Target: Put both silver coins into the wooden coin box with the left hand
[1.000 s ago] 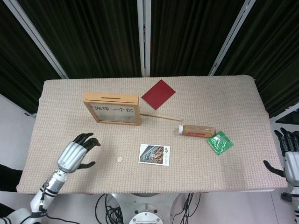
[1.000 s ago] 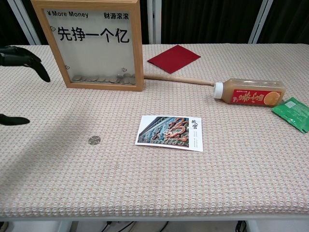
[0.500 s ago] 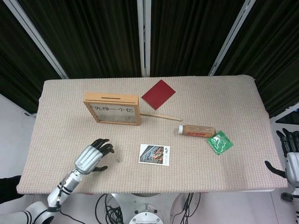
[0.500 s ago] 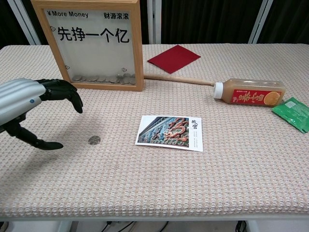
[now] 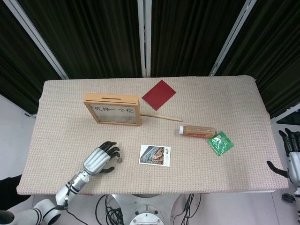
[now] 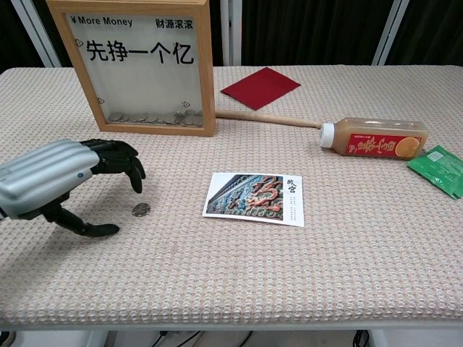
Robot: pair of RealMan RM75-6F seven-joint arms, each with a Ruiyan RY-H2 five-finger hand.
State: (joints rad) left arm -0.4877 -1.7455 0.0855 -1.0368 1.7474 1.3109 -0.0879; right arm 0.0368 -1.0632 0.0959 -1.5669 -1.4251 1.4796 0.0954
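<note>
A single silver coin (image 6: 141, 210) lies flat on the woven mat, left of a photo card; in the head view the coin (image 5: 120, 160) shows just past my left fingertips. My left hand (image 6: 58, 181) hovers low beside it, fingers spread and curved over it, thumb underneath, holding nothing. The wooden coin box (image 5: 113, 109) stands upright at the back left with a slot in its top edge; several coins lie inside behind the glass (image 6: 155, 118). I see no second loose coin. My right hand (image 5: 291, 157) hangs off the table's right edge, fingers apart and empty.
A photo card (image 6: 255, 199) lies right of the coin. A wooden stick (image 6: 266, 118), a red paper square (image 6: 260, 87), a juice bottle (image 6: 374, 137) on its side and a green packet (image 6: 440, 169) sit further right and back.
My left hand has moved right and down over the mat, from the left edge to right beside the coin. The coin and the right hand have not moved.
</note>
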